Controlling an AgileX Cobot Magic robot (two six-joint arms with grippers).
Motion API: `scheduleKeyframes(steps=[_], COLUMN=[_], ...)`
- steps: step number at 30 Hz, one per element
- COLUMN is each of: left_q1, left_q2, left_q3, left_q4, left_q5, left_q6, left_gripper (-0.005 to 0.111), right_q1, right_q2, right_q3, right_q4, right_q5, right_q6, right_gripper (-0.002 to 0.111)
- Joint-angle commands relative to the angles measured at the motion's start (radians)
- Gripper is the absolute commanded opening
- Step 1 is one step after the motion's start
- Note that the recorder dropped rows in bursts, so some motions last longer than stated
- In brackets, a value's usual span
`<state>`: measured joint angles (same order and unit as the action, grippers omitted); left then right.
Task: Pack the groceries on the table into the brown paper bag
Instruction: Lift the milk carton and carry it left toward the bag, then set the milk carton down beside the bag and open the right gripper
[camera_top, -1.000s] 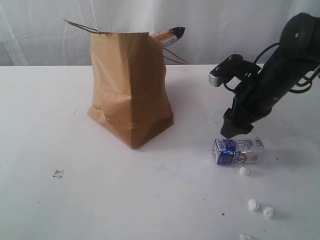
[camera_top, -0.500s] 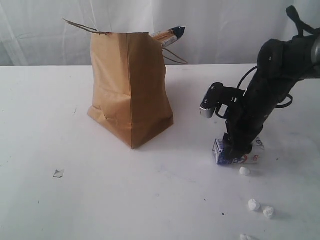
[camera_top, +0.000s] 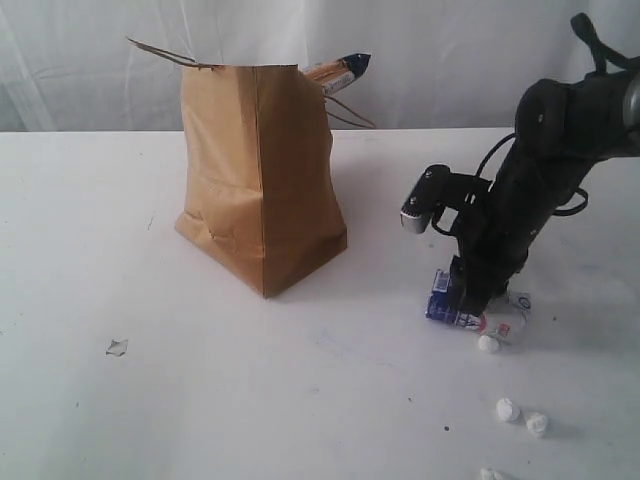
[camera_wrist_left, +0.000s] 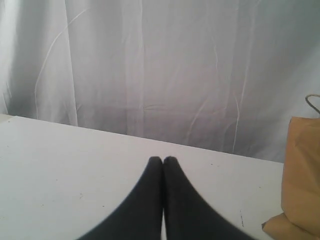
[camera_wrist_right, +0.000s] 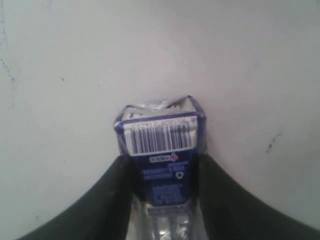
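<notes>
The white-blue carton (camera_top: 446, 297) lies tilted on the table (camera_top: 250, 390) at the right, and my right gripper (camera_top: 470, 298) is closing on it from above. In the right wrist view the carton (camera_wrist_right: 160, 131) fills the gap between the two black fingers (camera_wrist_right: 117, 187) of the right gripper (camera_wrist_right: 163, 165). The brown paper bag (camera_top: 258, 170) stands upright at centre left, with the long spaghetti pack (camera_top: 340, 68) poking out of its top. Small white lumps (camera_top: 488, 343) lie in front of the carton. My left gripper (camera_wrist_left: 163, 161) is shut and empty over bare table, with the bag's edge (camera_wrist_left: 302, 180) beside it.
More white lumps (camera_top: 508, 408) (camera_top: 537, 424) lie near the table's front right. A small crumpled scrap (camera_top: 117, 347) sits at the front left. A white curtain (camera_top: 450, 50) hangs behind the table. The other groceries are out of view.
My right gripper came down onto the carton and is closing on it. The carton has since tipped, its blue end raised and turned. The bag has not moved.
</notes>
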<state>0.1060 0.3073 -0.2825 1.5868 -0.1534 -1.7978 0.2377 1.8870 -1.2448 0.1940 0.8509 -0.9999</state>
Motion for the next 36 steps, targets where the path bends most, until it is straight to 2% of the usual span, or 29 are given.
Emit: scheduleKeyframes(steps=[1, 7, 13, 17, 21, 27, 30, 31, 34, 36], left_q1=[-0.004, -0.004, -0.004, -0.004, -0.004, -0.004, -0.004, -0.004, -0.006, -0.021], left_q2=[-0.005, -0.005, -0.005, -0.005, -0.005, -0.005, -0.005, -0.005, -0.005, -0.005], left_q3=[0.003, 0.013, 0.088, 0.108, 0.108, 0.108, 0.108, 0.108, 0.108, 0.108], left_q4=[0.031, 0.038, 0.009, -0.025, -0.025, -0.025, -0.025, -0.025, -0.025, -0.025], left_q5=[-0.008, -0.012, 0.019, 0.076, 0.076, 0.076, 0.074, 0.074, 0.072, 0.065], left_q6=[0.005, 0.003, -0.033, -0.036, -0.038, -0.038, -0.038, -0.042, -0.042, -0.042], left_gripper=[0.0, 0.0, 0.0, 0.0, 0.0, 0.0, 0.0, 0.0, 0.0, 0.0], right_q1=[0.0, 0.0, 0.0, 0.0, 0.0, 0.0, 0.018, 0.028, 0.046, 0.041], right_q2=[-0.087, -0.198, -0.31, -0.372, -0.379, -0.321, -0.252, -0.236, -0.194, -0.193], right_q3=[-0.027, -0.079, -0.132, -0.175, -0.221, -0.248, -0.248, -0.248, -0.258, -0.248], right_q4=[0.011, 0.131, 0.301, 0.508, 0.721, 1.083, 1.484, 1.55, 1.55, 1.493], right_q5=[-0.045, -0.053, -0.109, -0.265, -0.439, -0.489, -0.417, -0.39, -0.437, -0.521], right_q6=[0.08, 0.124, 0.133, 0.131, 0.095, -0.02, -0.194, -0.25, -0.444, -0.433], right_gripper=[0.0, 0.0, 0.0, 0.0, 0.0, 0.0, 0.0, 0.0, 0.0, 0.0])
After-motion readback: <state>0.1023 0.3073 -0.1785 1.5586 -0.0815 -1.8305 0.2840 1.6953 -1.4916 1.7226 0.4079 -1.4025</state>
